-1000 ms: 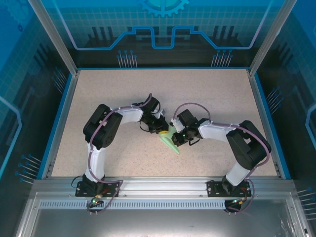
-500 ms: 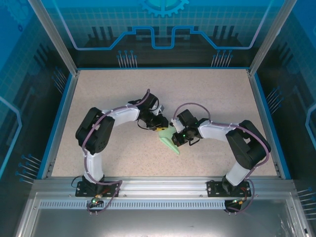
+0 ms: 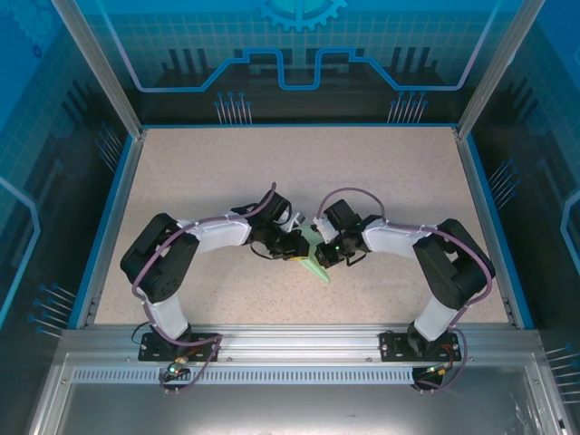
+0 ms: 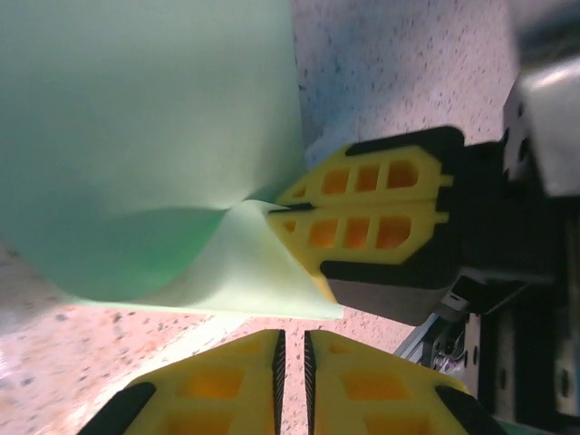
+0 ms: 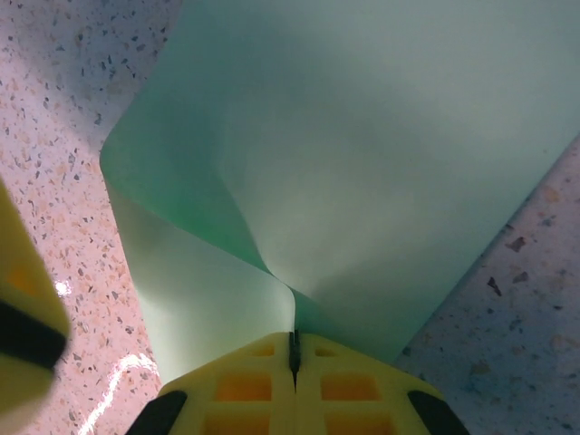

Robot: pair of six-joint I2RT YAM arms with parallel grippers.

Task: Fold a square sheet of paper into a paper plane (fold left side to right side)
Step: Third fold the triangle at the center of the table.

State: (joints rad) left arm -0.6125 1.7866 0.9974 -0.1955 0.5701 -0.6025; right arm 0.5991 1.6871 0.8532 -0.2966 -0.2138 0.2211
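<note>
The square sheet of paper point(image 3: 318, 266) is pale mint green and folded, lying mid-table between both grippers. My right gripper point(image 5: 293, 337) is shut on a raised, curled fold of the paper point(image 5: 362, 136). The left wrist view shows the same pinch: the right gripper point(image 4: 277, 210) bites the paper point(image 4: 145, 136) at its crease. My left gripper point(image 4: 292, 337) hovers just short of the paper's near edge. Its jaws are closed to a thin slit with only table showing between them. From above, the left gripper point(image 3: 297, 247) and right gripper point(image 3: 318, 248) stand almost tip to tip.
The speckled beige table point(image 3: 227, 172) is bounded by blue side rails point(image 3: 111, 217) and a metal front rail point(image 3: 299, 337) where the arm bases sit. A finger point(image 5: 23, 308) of the left gripper shows at the left edge of the right wrist view.
The left arm's elbow has swung out to the left and lower. Its gripper has slid slightly nearer, staying beside the paper. The right arm and the paper have stayed put.
</note>
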